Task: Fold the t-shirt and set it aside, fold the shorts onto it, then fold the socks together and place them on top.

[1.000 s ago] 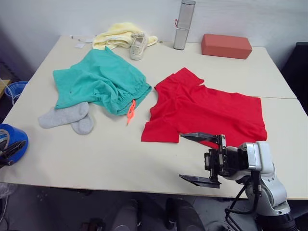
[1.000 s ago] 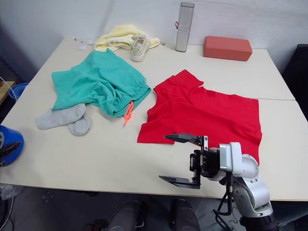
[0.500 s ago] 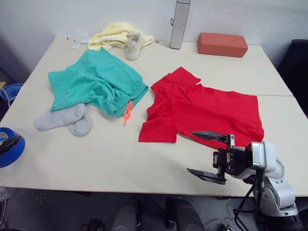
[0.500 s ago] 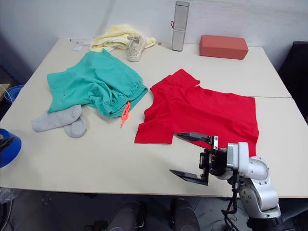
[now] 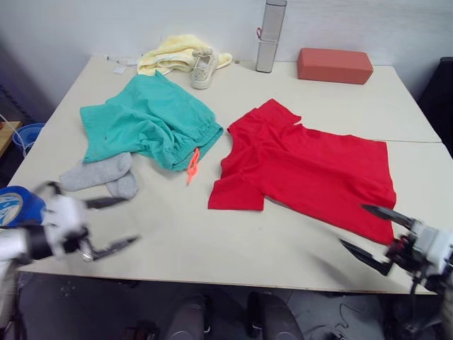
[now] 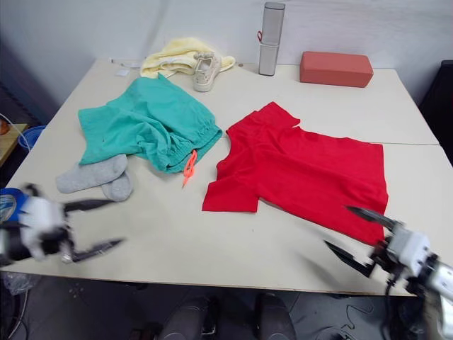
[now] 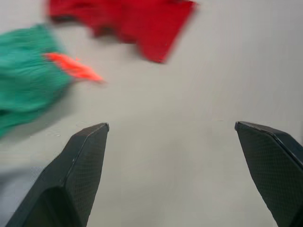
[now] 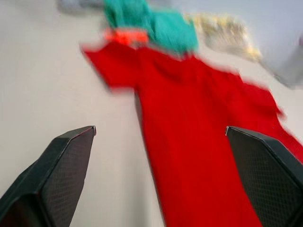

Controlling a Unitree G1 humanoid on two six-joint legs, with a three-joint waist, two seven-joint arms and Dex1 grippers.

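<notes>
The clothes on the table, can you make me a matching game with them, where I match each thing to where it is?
Things:
1. t-shirt
2. shorts
3. socks
4. sneaker

Places:
A. at the far edge of the table, lying against the yellow cloth
B. spread flat on the robot's right side of the table
C. near the left front edge, partly tucked under teal fabric
D. left of the red garment, orange drawstring pointing toward the front

Pairs: 1-B, 2-D, 3-C, 4-A
</notes>
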